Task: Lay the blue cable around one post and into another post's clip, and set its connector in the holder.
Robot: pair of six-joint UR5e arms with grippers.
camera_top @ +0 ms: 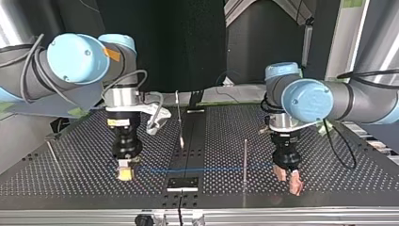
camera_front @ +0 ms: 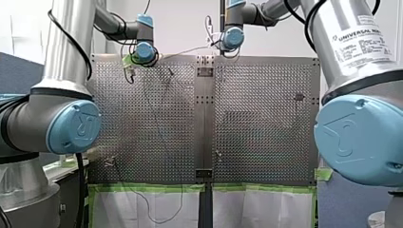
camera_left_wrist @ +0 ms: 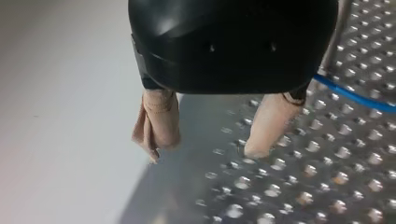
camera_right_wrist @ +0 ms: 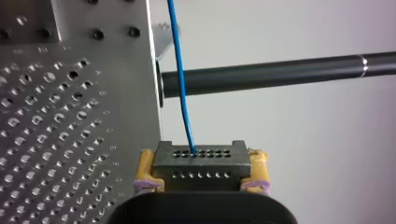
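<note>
Front view: my left arm [camera_front: 66,61] and my right arm [camera_front: 354,57] both reached to the far edge of the perforated metal bench [camera_front: 157,123].

Top view: from my right gripper [camera_top: 124,173], yellow-padded at the view's left, a thin blue cable [camera_top: 207,168] ran past a slim upright metal post [camera_top: 245,157] towards my left gripper [camera_top: 288,181].

Left wrist view: my left gripper's beige fingers [camera_left_wrist: 161,123] stood apart and empty, the cable just beside them.

Right wrist view: my right gripper was clamped on a grey metal connector [camera_right_wrist: 200,161] with rows of holes, the cable leaving one hole.

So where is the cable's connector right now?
The connector is clamped in my right hand, low over the table at the top view's left.
</note>
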